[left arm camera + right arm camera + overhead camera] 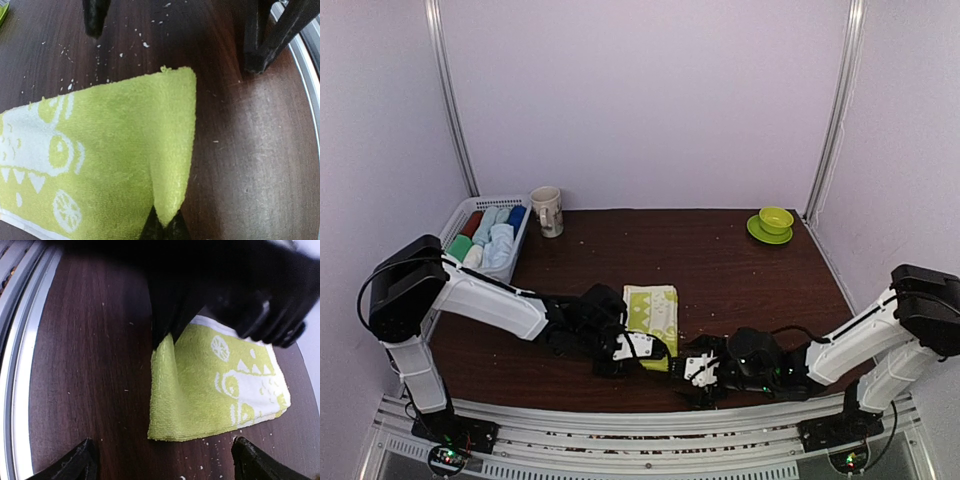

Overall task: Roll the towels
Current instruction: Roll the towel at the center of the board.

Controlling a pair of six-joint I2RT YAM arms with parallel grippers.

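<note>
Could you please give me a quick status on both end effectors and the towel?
Left end effector shut, pinching yellow-green towel at its edge. Right end effector open beside it, empty. Towel mostly flat, not yet rolled. Only crumbs nearby.

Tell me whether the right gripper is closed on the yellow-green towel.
No: the right gripper stands wide open, its jaws far apart and not pressing the yellow-green towel.

A: We see a yellow-green towel (110,150) with a white print on it: a row of triangles, curls and a round sliced-fruit shape.
B: We make the surface (740,280) dark brown with wood grain, the basket (456,220) white, and the bowl (776,217) and saucer (767,236) lime green.
</note>
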